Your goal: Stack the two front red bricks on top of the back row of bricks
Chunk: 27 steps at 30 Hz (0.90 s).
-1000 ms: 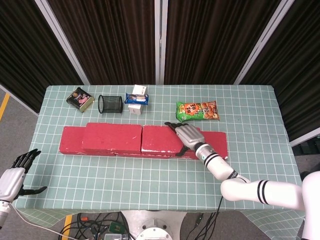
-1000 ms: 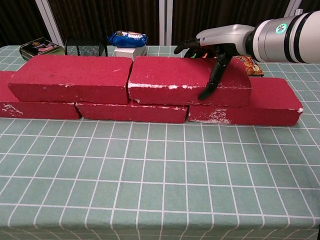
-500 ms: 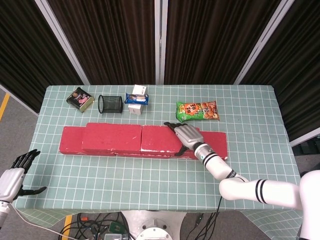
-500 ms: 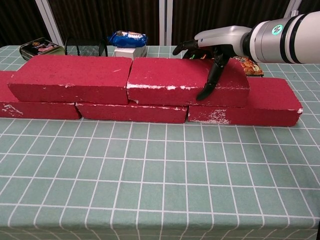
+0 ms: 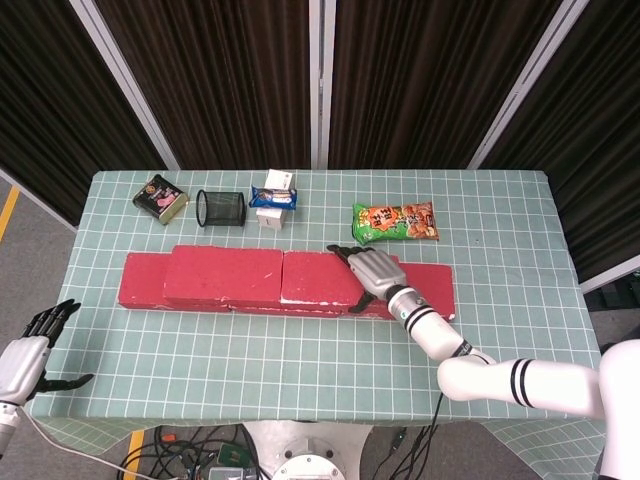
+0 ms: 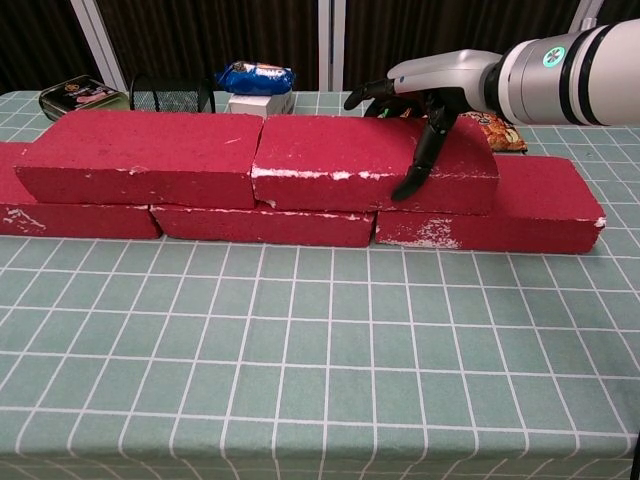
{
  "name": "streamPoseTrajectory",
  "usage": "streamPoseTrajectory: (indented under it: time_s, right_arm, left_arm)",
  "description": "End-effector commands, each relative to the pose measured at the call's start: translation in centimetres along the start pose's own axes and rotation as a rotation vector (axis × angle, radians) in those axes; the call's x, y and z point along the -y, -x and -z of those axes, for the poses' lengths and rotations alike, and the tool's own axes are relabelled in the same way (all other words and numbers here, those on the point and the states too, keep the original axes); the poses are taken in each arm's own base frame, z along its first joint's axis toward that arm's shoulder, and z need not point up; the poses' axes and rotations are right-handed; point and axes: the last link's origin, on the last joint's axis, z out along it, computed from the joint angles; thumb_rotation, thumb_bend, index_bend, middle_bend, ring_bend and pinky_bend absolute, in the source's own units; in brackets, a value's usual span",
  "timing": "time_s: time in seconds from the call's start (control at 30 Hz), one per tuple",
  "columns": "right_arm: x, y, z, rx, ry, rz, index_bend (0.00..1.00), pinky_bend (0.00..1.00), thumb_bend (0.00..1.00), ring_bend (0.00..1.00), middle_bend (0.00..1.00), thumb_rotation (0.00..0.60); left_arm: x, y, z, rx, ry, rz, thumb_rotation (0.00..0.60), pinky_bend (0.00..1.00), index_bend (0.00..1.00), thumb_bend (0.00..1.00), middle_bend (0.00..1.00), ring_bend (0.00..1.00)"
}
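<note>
Two red bricks lie on top of a back row of three red bricks. The left upper brick (image 5: 222,274) (image 6: 140,155) lies untouched. My right hand (image 5: 374,272) (image 6: 430,90) grips the right upper brick (image 5: 315,277) (image 6: 340,160) at its right end, with fingers over the back edge and the thumb down the front face. The two upper bricks sit almost end to end. The lower row's right brick (image 5: 438,283) (image 6: 540,195) sticks out beyond the hand. My left hand (image 5: 30,350) hangs open off the table's front left corner, holding nothing.
Behind the bricks stand a tin (image 5: 160,197), a black mesh cup (image 5: 221,208), a blue packet on a white box (image 5: 273,198) and an orange-green snack bag (image 5: 395,221). The green grid tablecloth (image 5: 300,350) stretches in front of the bricks.
My right hand and the right upper brick have shifted slightly left, narrowing the gap to the left upper brick. The left hand has not moved.
</note>
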Motion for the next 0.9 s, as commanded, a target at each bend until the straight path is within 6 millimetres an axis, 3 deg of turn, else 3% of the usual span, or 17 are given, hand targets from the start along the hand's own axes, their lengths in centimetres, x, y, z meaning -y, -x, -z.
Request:
streamPoseTrajectory:
  time_s: [0.03,0.33,0.53,0.63,0.9]
  right_arm:
    - [0.00,0.07,-0.06,0.002,0.003,0.000,0.00,0.18,0.01,0.13,0.16,0.600]
    - [-0.04,0.40,-0.33,0.018,0.010,0.001,0.00,0.17,0.01,0.12,0.15,0.600]
    - [-0.02,0.47,-0.24,0.055,0.007,-0.008,0.00,0.07,0.00,0.01,0.07,0.600]
    - [0.00,0.50,-0.20,0.063,0.002,-0.009,0.00,0.01,0.00,0.00,0.01,0.600]
    - [0.16,0.29,0.02,0.041,-0.014,-0.018,0.00,0.00,0.00,0.00,0.00,0.600]
  left_arm:
    - [0.04,0.02,0.02,0.004,0.000,0.003,0.600,0.00,0.02,0.00,0.00,0.00]
    - [0.19,0.04,0.09,0.004,-0.003,0.008,0.600,0.00,0.02,0.00,0.00,0.00]
    - [0.22,0.06,0.06,0.004,-0.002,0.010,0.600,0.00,0.02,0.00,0.00,0.00]
    - [0.23,0.04,0.07,0.003,-0.003,0.011,0.600,0.00,0.02,0.00,0.00,0.00]
    - [0.22,-0.08,0.13,0.000,-0.002,0.015,0.600,0.00,0.02,0.00,0.00,0.00]
